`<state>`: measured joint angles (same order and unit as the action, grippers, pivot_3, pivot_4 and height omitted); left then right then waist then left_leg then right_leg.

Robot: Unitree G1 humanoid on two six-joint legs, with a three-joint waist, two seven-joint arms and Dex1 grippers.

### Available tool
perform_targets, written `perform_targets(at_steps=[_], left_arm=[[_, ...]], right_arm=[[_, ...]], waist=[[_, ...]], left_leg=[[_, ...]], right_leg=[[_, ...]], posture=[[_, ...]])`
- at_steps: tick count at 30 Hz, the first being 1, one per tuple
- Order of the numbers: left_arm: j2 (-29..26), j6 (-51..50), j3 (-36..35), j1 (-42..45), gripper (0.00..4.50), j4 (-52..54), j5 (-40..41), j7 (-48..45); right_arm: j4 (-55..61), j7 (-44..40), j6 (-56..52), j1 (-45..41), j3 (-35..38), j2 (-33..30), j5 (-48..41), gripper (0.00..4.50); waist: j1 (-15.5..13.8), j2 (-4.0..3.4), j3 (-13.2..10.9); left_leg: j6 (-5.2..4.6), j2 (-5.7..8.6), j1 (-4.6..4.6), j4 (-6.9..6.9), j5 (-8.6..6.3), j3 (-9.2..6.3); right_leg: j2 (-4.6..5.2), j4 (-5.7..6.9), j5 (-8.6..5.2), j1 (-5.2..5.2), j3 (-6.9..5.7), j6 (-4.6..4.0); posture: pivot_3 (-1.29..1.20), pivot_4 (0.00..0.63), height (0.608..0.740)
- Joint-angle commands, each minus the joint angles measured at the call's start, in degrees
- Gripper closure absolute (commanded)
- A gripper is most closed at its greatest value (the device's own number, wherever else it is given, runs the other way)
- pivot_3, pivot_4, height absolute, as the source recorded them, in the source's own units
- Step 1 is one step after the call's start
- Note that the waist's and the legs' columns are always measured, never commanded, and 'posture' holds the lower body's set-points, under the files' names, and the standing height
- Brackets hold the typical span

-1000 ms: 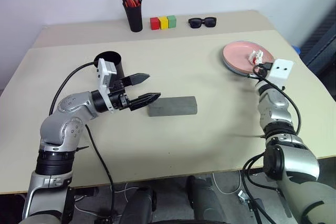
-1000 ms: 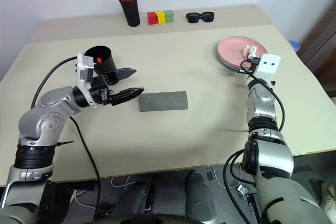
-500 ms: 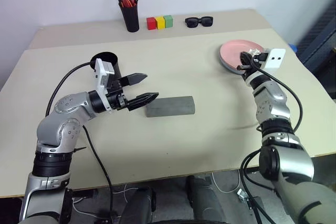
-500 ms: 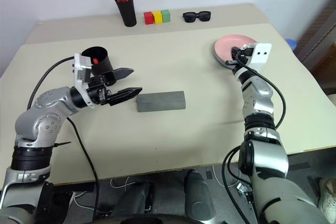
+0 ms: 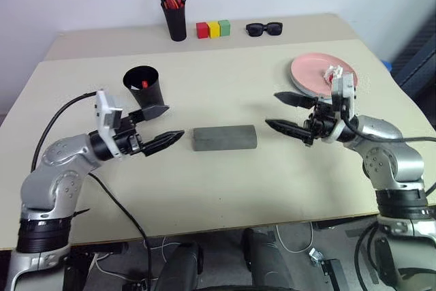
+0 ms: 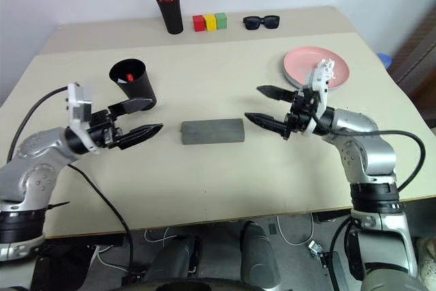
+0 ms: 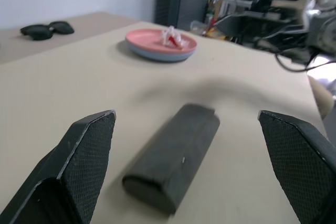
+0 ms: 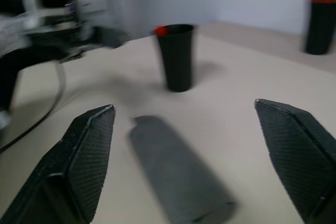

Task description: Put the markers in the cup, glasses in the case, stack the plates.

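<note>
The grey case (image 5: 223, 138) lies shut in the middle of the table. My left gripper (image 5: 172, 122) is open just left of it, pointing at its left end. My right gripper (image 5: 272, 109) is open a little to the case's right, pointing left, with nothing between its fingers. The black cup (image 5: 143, 85) stands behind the left gripper, and a marker's red tip (image 5: 144, 84) shows inside it. The plates (image 5: 310, 76) sit stacked at the right, pink on light blue, with a crumpled white scrap (image 5: 334, 71) on top. The glasses are at the back of the table.
Along the back edge stand a black pen holder (image 5: 175, 22) with orange-tipped pens, three coloured blocks (image 5: 213, 28) and black sunglasses (image 5: 263, 28). The table's right edge runs close behind the plates.
My right arm has swung away from the plates, in toward the case, turned to point left, and now stands open. My left gripper has drawn back a little to the left.
</note>
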<state>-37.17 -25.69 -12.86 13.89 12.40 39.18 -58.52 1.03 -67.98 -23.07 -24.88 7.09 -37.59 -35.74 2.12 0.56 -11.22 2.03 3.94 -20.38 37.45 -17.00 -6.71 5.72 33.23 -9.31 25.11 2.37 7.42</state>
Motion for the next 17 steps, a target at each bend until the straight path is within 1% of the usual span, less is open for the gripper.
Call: perform_targets(at_steps=[1, 6, 10, 13, 17], left_arm=[[-2.35, 2.73, -3.55, -2.78, 0.0, 1.28, 0.35, -2.71], [-2.68, 6.08, -3.07, -4.64, 0.0, -0.72, -1.39, -4.12], [-2.51, 8.94, -3.17, -5.34, 0.0, -2.7, -2.01, -6.04], [-1.17, 10.88, -2.22, -4.55, 0.0, -3.99, -3.1, -5.36], [1.35, 13.1, -0.52, -4.71, 0.0, -4.3, -4.44, -4.51]], right_arm=[[5.89, 0.09, 5.02, 1.99, 1.03, -0.91, 2.12, 0.03], [6.07, 0.11, 6.92, 3.74, 1.44, -2.2, 3.61, 0.03], [9.26, 1.49, 7.2, 6.64, 1.9, -3.47, 4.65, 0.03], [9.68, 2.07, 6.11, 7.24, 2.82, -5.0, 4.41, 0.03], [8.58, 2.17, 7.29, 6.91, 2.6, -6.29, 5.58, 0.03]], waist=[[-0.1, 0.04, 0.02], [-0.03, 0.05, 0.03], [-0.27, 0.05, 0.03], [-0.65, 0.05, 0.03], [-1.13, 0.05, 0.03]], left_leg=[[0.0, 0.0, 0.0, 0.02, 0.0, 0.0], [0.0, -0.03, 0.03, 0.01, 0.0, 0.05], [0.0, -0.04, 0.02, 0.01, 0.0, 0.04], [0.0, -0.03, 0.01, 0.03, 0.0, 0.05], [0.0, -0.05, 0.04, 0.03, 0.0, 0.09]], right_leg=[[0.0, -0.03, 0.0, -0.02, 0.0, 0.0], [-0.01, -0.01, -0.01, -0.01, 0.0, 0.0], [-0.01, -0.02, -0.01, -0.01, 0.0, 0.0], [-0.01, -0.03, 0.0, -0.01, 0.01, 0.0], [-0.01, -0.03, 0.0, -0.02, 0.02, -0.01]], posture=[[0.0, 0.15, 0.74], [0.0, 0.15, 0.74], [0.0, 0.15, 0.74], [0.0, 0.15, 0.74], [0.0, 0.15, 0.74]])
